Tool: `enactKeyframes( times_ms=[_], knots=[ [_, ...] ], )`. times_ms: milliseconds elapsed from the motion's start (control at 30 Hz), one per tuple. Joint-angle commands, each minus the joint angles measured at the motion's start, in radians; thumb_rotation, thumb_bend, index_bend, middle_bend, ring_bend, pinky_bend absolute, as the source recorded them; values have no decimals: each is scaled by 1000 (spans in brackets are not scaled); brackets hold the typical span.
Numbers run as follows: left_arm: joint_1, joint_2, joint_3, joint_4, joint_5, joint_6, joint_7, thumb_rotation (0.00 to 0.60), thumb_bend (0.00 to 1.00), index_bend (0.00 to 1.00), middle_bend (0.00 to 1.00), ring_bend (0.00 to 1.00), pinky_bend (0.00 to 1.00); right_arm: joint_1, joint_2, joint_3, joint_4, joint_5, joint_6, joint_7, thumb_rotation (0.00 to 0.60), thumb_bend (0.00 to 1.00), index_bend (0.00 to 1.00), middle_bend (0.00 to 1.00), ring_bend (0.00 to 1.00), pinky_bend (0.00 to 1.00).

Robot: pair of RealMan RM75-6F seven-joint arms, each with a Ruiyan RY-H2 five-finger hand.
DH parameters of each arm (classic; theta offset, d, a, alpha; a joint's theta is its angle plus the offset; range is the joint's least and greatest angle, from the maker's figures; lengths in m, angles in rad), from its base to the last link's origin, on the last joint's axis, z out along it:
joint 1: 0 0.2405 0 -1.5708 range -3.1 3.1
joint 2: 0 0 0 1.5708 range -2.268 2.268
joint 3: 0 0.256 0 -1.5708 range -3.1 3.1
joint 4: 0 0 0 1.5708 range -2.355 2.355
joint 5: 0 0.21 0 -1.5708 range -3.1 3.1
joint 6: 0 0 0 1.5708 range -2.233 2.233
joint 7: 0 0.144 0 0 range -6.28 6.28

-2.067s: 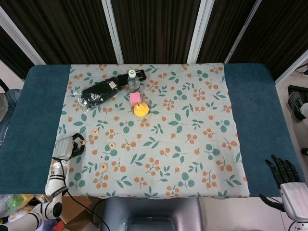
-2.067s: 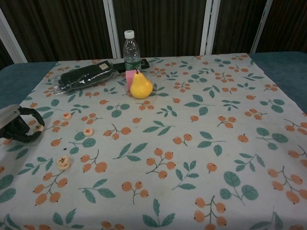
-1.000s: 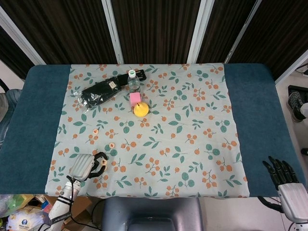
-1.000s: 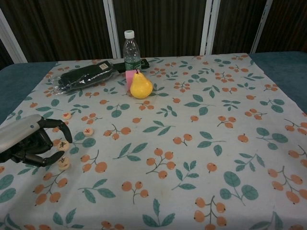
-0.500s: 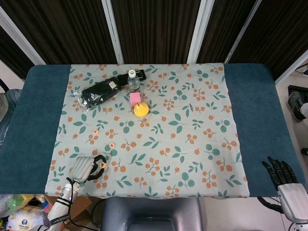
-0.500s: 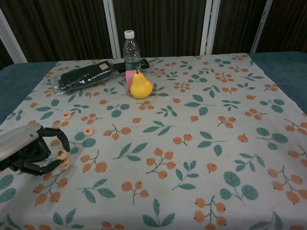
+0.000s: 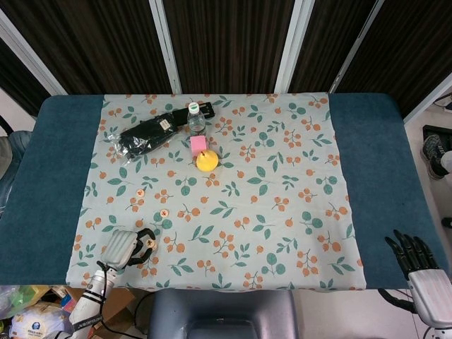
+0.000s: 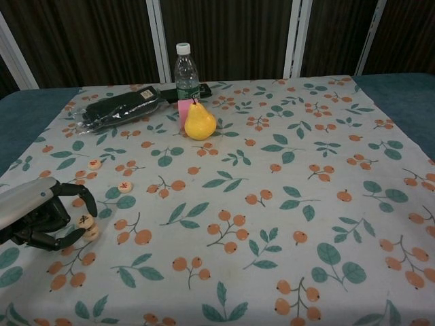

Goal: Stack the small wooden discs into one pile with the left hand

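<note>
My left hand point(image 7: 126, 248) point(image 8: 39, 217) hovers low over the front left of the patterned cloth. Between thumb and a fingertip it pinches a small wooden disc point(image 8: 85, 220) point(image 7: 150, 244), tilted, directly on top of another disc point(image 8: 90, 234) lying on the cloth. Whether the two discs touch I cannot tell. Two more discs lie apart further back: one point(image 8: 125, 186) point(image 7: 164, 213) near the middle left, one point(image 8: 94, 164) point(image 7: 140, 192) beyond it. My right hand point(image 7: 417, 265) hangs off the table's front right corner, holding nothing, fingers apart; the chest view does not show it.
At the back left stand a yellow pear point(image 8: 200, 122), a pink block point(image 7: 198, 144), a water bottle point(image 8: 185, 73) and a black packet point(image 8: 115, 110). The blue table point(image 7: 56, 176) borders the cloth on both sides.
My left hand carried a disc from the left edge to the front disc and lowered it onto that disc. Over the last half second it has barely moved. The right hand stays put.
</note>
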Motion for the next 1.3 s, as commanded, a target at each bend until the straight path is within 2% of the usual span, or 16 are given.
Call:
enactKeyframes(
  times_ms=[33,800,933,1033,1200,1300],
  knots=[
    [0,-1,-1,4,-3,-4,1,600,412,462,1000,1000,1000,2,1,-2,-1,-3,-3,1,600,102,0,0,0,0],
    [4,28,2,-33,21,13,-10,600,410,406,1000,1000,1000,1,0,1,-1,2,2,3,600,102,0,0,0,0],
    [-1,50,-36,-79,32,56,-50,600,408,405,1000,1000,1000,-1,0,1,0,2,4,4,600,102,0,0,0,0],
    [-19,48,-94,-92,8,71,-65,600,409,398,1000,1000,1000,0,0,0,-1,2,2,2,600,102,0,0,0,0],
    [-70,25,-168,-73,-86,2,-17,600,406,370,1000,1000,1000,3,-2,-1,-1,0,-6,-5,600,102,0,0,0,0],
    [-115,-23,-210,-13,-171,-63,43,600,402,364,1000,1000,1000,4,-2,0,-3,2,-9,-7,600,102,0,0,0,0]
  ],
)
